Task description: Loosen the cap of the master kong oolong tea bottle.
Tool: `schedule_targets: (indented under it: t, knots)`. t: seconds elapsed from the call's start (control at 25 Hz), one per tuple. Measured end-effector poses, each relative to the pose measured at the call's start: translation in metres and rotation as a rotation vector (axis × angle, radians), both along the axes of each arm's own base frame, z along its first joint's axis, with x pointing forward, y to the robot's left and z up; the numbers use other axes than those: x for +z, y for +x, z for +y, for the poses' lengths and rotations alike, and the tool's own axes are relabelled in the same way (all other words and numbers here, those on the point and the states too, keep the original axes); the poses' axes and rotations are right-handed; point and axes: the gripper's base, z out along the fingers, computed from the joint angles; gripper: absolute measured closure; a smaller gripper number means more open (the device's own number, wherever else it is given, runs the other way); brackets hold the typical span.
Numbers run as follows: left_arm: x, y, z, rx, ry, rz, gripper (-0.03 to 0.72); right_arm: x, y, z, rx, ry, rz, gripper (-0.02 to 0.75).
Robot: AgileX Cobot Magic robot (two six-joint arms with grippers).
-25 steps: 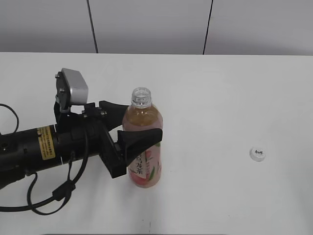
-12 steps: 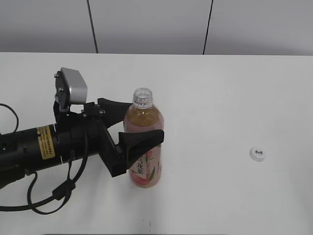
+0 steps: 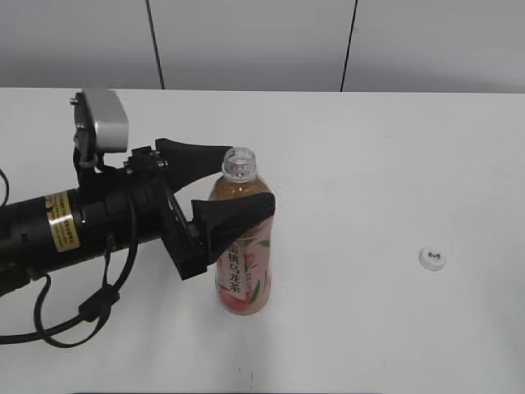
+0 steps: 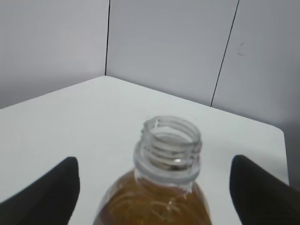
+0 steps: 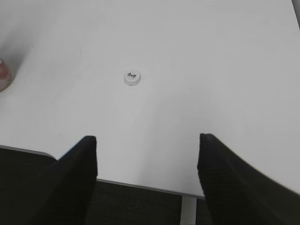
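The master kong oolong tea bottle [image 3: 244, 263] stands upright on the white table, its threaded neck open and uncapped. It also shows in the left wrist view [image 4: 167, 149]. My left gripper [image 3: 247, 184] is open, with one finger on each side of the bottle's shoulder and clear of it; in its wrist view [image 4: 153, 164] there is a gap on both sides. The white cap [image 3: 432, 258] lies on the table far to the right, logo up. My right gripper [image 5: 147, 139] is open and empty above the table's near edge, with the cap [image 5: 132, 77] ahead of it.
The white table [image 3: 369, 164] reaches back to a grey panelled wall. The left arm's black cable [image 3: 74, 320] loops over the table at the front left. The table's front edge [image 5: 140, 185] runs under my right gripper. The bottle's base [image 5: 3, 75] shows at that view's left edge.
My left gripper has let go of the bottle: its fingers have spread apart and risen towards the neck. The bottle and the cap have stayed put.
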Motion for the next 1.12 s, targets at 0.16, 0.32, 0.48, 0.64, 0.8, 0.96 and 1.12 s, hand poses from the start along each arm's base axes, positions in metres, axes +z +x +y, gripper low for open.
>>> schedule_targets:
  t: [0.16,0.32,0.48,0.64,0.8,0.96,1.12]
  knots:
    - [0.009,-0.001,0.001,0.001,-0.015,-0.028,0.097,0.0,0.0,0.0,0.0,0.0,0.0,0.227]
    - [0.019,-0.003,0.002,0.003,-0.034,-0.057,0.097,0.0,0.0,0.0,0.0,0.0,0.0,0.227]
    - [0.033,-0.005,0.003,0.004,-0.062,-0.089,0.097,0.0,0.0,0.0,0.0,0.0,0.0,0.227]
    - [0.049,-0.01,0.005,0.003,-0.102,-0.115,0.097,0.0,0.0,0.0,0.0,0.0,0.0,0.227]
    - [0.069,-0.016,0.009,0.003,-0.162,-0.117,0.097,0.0,0.0,0.0,0.0,0.0,0.0,0.227]
    - [0.085,-0.024,0.014,0.021,-0.147,-0.125,0.097,0.0,0.0,0.0,-0.001,0.0,0.0,0.227]
    - [0.097,-0.03,0.02,0.065,-0.089,-0.129,0.097,0.0,0.0,0.0,-0.001,0.0,0.0,0.227]
